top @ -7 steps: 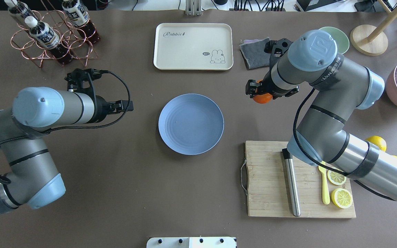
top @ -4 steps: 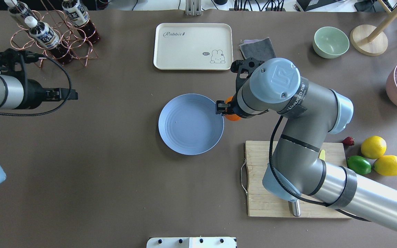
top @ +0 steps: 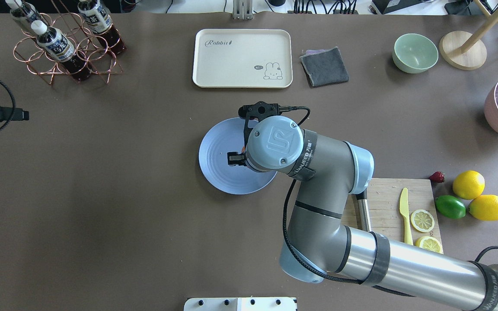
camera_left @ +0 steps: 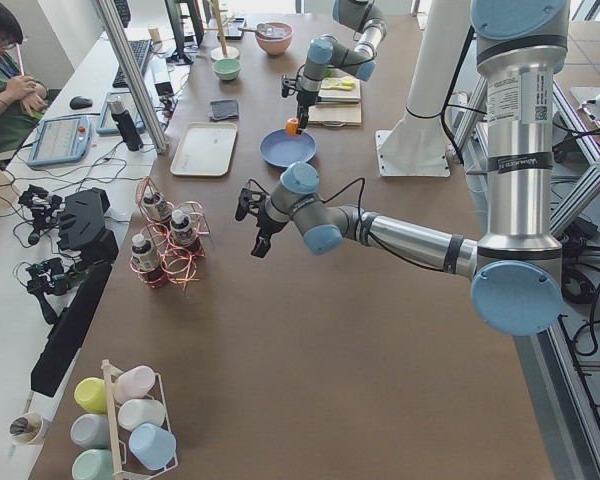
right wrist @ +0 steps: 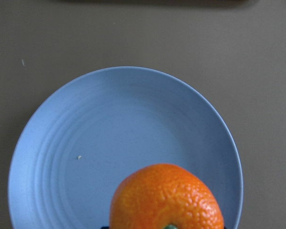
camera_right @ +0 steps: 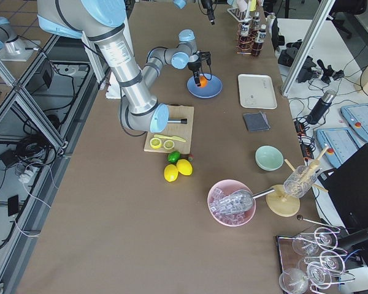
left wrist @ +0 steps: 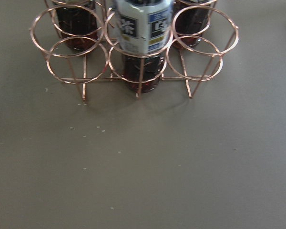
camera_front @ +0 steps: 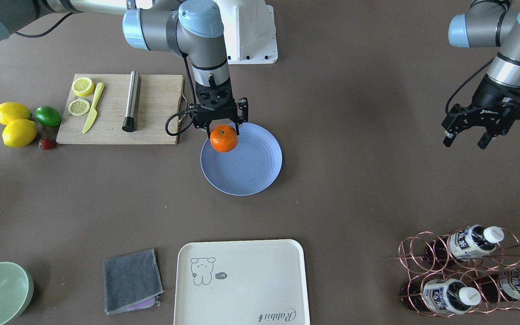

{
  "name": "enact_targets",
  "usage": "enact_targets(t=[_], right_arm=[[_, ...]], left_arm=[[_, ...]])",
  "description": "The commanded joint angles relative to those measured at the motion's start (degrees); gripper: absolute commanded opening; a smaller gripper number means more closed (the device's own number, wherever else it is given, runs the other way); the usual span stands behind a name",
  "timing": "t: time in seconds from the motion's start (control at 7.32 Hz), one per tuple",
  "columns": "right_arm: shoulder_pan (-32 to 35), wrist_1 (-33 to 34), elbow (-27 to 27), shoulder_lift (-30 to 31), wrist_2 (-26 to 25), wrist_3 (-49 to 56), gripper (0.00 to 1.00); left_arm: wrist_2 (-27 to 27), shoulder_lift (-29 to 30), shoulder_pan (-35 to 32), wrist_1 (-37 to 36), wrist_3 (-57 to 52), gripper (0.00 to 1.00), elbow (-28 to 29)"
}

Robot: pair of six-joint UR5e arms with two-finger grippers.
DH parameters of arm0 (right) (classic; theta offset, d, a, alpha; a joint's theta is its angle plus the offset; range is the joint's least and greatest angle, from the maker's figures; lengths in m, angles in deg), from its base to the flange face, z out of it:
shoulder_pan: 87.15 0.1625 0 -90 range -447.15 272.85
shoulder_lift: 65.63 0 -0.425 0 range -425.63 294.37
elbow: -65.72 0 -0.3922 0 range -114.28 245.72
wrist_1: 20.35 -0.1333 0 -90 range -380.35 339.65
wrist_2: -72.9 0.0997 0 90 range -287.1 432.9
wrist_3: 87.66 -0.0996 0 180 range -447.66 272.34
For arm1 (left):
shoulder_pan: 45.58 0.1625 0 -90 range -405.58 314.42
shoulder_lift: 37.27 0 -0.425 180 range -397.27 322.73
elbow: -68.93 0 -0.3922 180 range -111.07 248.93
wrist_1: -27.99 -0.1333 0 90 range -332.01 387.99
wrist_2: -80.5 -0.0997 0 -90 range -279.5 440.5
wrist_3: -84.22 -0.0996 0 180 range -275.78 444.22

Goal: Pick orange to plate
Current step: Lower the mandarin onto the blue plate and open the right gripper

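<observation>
The orange [camera_front: 224, 138] hangs a little above the blue plate [camera_front: 251, 174], over the part of the plate nearest the robot. My right gripper [camera_front: 223, 132] is shut on the orange from above. The right wrist view shows the orange [right wrist: 167, 198] at the bottom edge with the plate [right wrist: 124, 129] below it. In the overhead view the right wrist hides the orange, and only part of the plate [top: 216, 155] shows. My left gripper [camera_front: 465, 141] hangs open and holds nothing, far off toward the bottle rack.
A cream tray [top: 242, 58], a grey cloth [top: 324, 66] and a mint bowl [top: 415, 52] lie beyond the plate. A cutting board [top: 383, 194] with knife and lemon slices, two lemons [top: 468, 184] and a lime [top: 450, 207] are at the right. The copper bottle rack [top: 65, 47] stands far left.
My right arm has carried the orange leftward from the plate's right rim to over the plate. My left arm has drawn back to the left, almost out of the overhead view.
</observation>
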Motion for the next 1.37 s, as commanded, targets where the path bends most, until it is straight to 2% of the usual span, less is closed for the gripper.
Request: enact_targets(t=[0.0,0.27,0.55,0.68,0.82,0.96,1.09,1.23], right_arm=[[-0.23,-3.59,5.45,-1.88,-1.45,0.21,0.00],[0.21,-9.76,10.37,-1.97,-1.55,0.04,0.00],[-0.57,-9.34,10.39,-3.28,-1.29,-0.14,0.00],[-0.84,-9.25,10.48,-3.37,-1.20,-0.14,0.95],[-1.02,-8.99,10.30,-3.46,-1.29,-0.14,1.00],[0.46,-6.20,9.96,-4.94,-0.94,0.21,1.00],[3.17,-1.13,8.65,-7.13,2.20,0.91,1.00],[7.72,5.88,1.76,-6.72,8.67,1.35,1.00]], left_arm=[[10.54,-0.45,-7.55,1.80,-4.89,0.98,4.78],[15.58,-0.71,-12.40,1.62,-10.97,0.98,6.47],[16.39,-0.88,-12.60,1.79,-10.99,0.98,6.56],[17.09,-0.89,-12.68,1.71,-10.99,0.98,6.56],[17.18,-1.06,-12.77,1.79,-10.99,0.98,6.65],[17.18,-1.06,-12.86,1.88,-10.99,0.98,6.74],[17.79,-2.63,-12.95,2.41,-10.99,0.98,6.47],[20.58,-2.82,-14.34,2.32,-10.99,0.98,6.04]])
